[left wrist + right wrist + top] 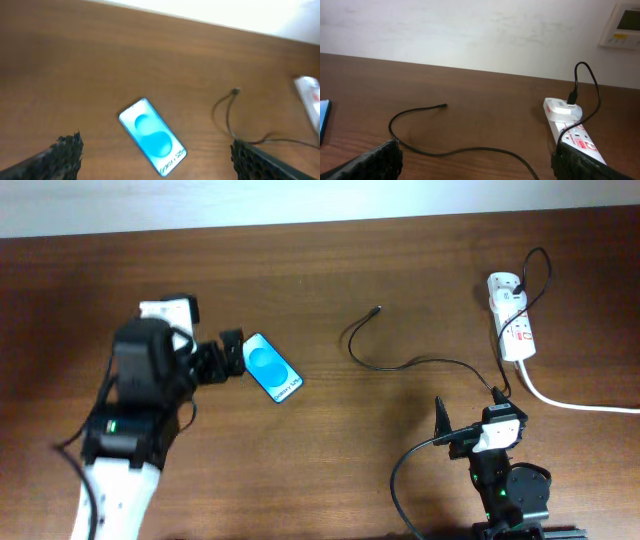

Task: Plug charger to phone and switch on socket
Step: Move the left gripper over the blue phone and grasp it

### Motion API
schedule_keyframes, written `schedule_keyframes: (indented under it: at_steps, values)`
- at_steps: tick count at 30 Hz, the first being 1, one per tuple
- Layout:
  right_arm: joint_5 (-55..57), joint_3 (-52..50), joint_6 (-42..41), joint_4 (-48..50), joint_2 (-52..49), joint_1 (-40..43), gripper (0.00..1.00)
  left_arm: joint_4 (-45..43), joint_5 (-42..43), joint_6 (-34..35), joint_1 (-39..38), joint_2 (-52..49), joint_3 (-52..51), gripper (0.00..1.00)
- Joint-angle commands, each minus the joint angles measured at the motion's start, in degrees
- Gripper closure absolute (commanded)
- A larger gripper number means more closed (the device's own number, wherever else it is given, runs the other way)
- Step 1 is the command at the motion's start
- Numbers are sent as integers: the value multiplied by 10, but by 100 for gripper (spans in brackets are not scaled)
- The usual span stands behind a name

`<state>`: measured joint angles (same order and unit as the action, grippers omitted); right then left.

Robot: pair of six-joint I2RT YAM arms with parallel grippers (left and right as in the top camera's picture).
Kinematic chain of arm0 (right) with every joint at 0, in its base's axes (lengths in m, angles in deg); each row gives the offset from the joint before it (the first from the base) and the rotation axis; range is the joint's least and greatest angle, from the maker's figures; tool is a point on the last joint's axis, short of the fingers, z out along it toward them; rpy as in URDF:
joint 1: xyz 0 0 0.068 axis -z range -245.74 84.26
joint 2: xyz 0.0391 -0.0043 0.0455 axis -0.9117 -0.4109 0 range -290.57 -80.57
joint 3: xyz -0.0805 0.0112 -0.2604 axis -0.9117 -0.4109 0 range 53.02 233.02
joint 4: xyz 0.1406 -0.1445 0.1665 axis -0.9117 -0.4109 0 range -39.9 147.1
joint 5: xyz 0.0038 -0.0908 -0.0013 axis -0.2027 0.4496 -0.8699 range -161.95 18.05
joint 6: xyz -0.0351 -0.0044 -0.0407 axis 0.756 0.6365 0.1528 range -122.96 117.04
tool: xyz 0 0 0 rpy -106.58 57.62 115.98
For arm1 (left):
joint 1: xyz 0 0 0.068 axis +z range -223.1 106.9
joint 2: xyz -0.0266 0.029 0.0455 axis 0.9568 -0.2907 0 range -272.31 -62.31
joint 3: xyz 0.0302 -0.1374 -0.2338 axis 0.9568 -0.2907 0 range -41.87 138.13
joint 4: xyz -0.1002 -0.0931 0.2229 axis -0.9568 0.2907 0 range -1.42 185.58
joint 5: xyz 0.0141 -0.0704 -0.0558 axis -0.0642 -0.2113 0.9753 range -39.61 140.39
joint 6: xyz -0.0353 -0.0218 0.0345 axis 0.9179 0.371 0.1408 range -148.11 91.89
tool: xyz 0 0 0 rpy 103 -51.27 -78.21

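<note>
The phone (272, 367) lies flat on the table, blue screen up, and shows in the left wrist view (152, 136). My left gripper (222, 360) is open just left of the phone, its fingers (155, 160) wide apart and well above the table. The charger cable (400, 365) curls across the table, its free tip (376, 309) at centre. Its plug (507, 282) sits in the white socket strip (511, 317) at far right. My right gripper (468, 420) is open over the cable (470, 150), near the strip (570, 125).
The strip's thick white cord (570, 402) runs off to the right edge. A white wall with a wall panel (622, 24) stands behind the table's far edge. The right arm's base (510, 485) sits at the front edge.
</note>
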<state>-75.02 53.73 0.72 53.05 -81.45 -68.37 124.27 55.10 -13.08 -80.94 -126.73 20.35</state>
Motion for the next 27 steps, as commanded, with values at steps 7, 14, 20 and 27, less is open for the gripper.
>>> schedule_keyframes:
  at_steps: [7,14,20,27]
  values:
    - [-8,-4,4,0,5,-3,2,119,-94,231,-62,-334,227,1]
    - [-8,-4,4,0,5,-3,1,116,-75,243,-68,-435,229,1]
    - [-8,-4,4,0,5,-3,2,117,-29,293,-68,-510,229,1]
    - [-8,-4,4,0,5,-3,2,96,-25,314,-83,-543,229,1]
